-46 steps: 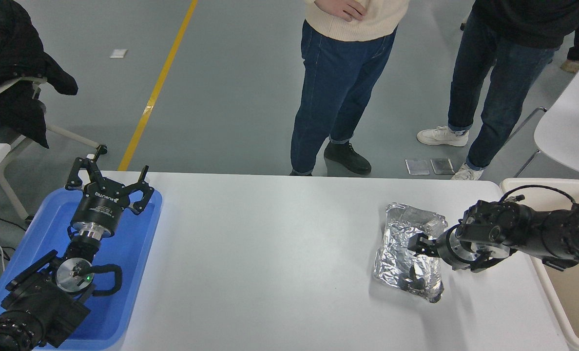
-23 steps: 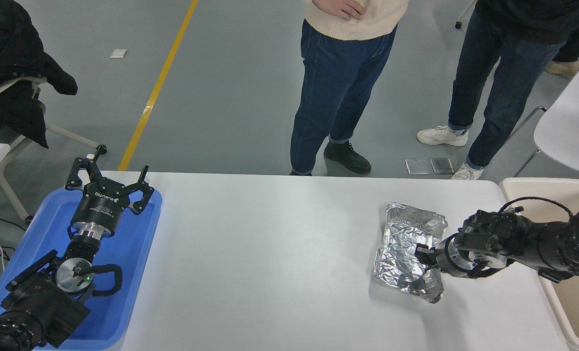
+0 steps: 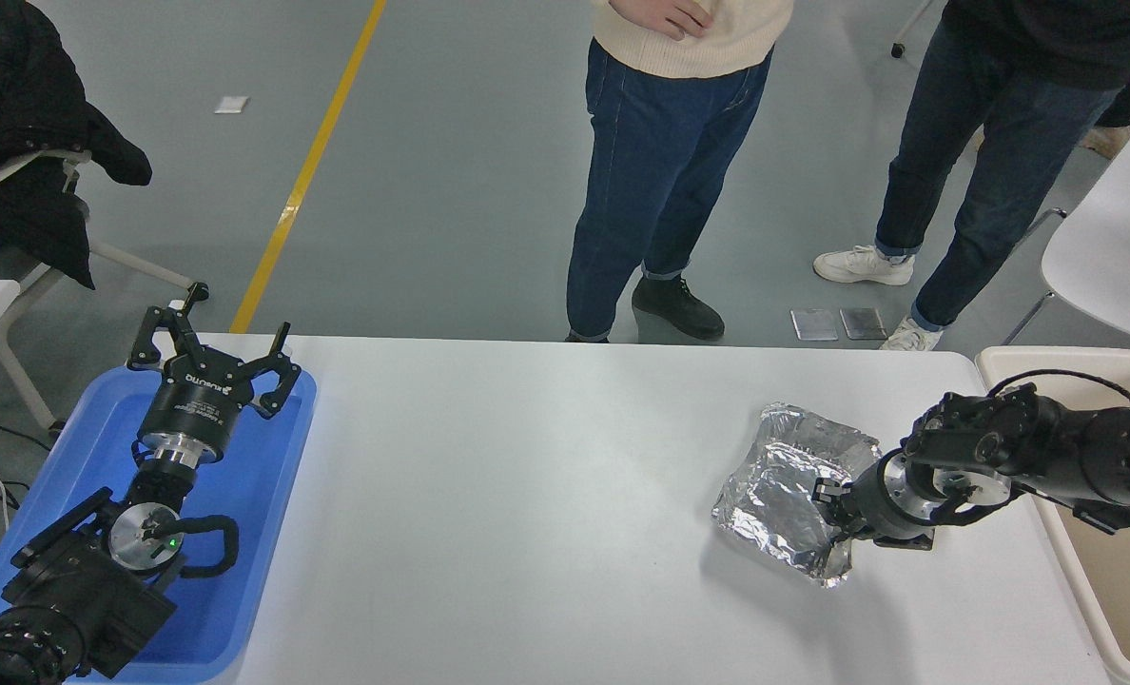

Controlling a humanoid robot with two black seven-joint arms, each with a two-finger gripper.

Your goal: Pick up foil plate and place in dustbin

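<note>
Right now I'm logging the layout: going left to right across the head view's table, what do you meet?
Shallow blue plastic tray → crinkled silver foil plate → black right end effector → beige plastic dustbin.

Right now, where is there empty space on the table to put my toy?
The wide white stretch of table between the blue tray and the foil plate is bare. It is crowded at the right, where the right gripper meets the plate beside the dustbin.

Premises: industrial hall or robotics test lab. Evidence: grey sealed floor (image 3: 451, 171) with yellow marking line (image 3: 313, 162); white table (image 3: 527, 495) serving a robot; two standing persons (image 3: 660, 162) observing; chair (image 3: 1112, 257) alongside.
</note>
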